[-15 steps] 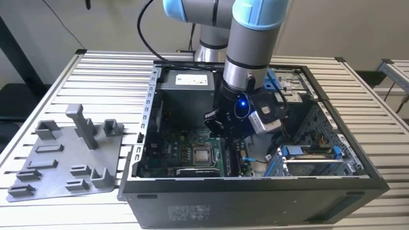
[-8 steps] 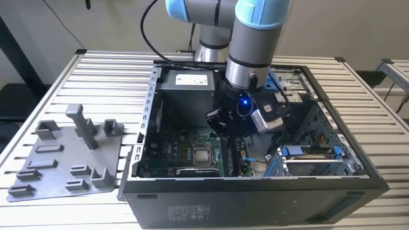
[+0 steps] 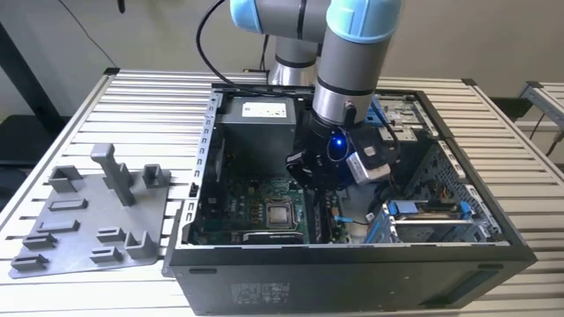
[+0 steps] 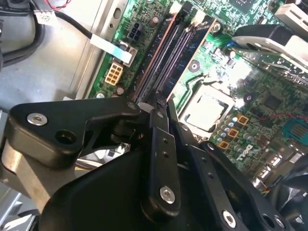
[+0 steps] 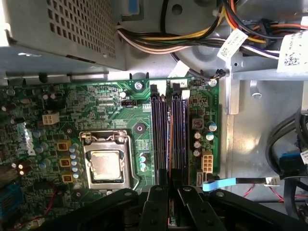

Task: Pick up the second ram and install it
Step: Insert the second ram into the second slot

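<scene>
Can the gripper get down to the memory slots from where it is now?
Probably yes. The gripper sits inside the open computer case, directly over the memory slots, fingers in line with them. The cables lie off to the side, not between.

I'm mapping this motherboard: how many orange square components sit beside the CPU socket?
3, in a row beside the CPU socket: one orange square, a second, a third. More may be hidden.

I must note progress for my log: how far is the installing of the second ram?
Done: the grey holder plate carries no stick, so the pickup looks finished. In hand: the gripper is opening to let go of the second ram, which stands in a memory slot. Left: pressing it home; it is not clearly seated.
</scene>
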`<state>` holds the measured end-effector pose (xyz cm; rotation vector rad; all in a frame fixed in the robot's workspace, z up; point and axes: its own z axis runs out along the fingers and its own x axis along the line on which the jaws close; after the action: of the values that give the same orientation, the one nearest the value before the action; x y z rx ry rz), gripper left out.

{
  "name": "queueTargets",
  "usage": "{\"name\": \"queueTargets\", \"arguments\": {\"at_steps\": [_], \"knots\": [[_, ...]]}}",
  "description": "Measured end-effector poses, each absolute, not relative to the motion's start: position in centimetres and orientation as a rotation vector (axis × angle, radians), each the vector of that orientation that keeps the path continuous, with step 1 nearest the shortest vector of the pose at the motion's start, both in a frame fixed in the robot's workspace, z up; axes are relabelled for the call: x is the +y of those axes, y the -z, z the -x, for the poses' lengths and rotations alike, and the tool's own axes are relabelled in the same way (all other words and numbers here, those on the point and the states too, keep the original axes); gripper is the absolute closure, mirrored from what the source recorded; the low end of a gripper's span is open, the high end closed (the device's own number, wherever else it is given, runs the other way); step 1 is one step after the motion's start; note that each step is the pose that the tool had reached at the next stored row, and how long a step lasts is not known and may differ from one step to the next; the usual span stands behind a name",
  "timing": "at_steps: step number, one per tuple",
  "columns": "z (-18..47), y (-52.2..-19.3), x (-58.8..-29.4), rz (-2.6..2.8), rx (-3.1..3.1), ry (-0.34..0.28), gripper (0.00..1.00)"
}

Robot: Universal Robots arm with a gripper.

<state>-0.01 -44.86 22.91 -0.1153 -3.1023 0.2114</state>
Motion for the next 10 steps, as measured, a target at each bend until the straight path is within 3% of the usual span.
{"name": "queueTargets", "arguments": {"at_steps": [10], "knots": [[-0.04,-22.33,-44.55,0.115,-3.102,-0.215,0.86]]}}
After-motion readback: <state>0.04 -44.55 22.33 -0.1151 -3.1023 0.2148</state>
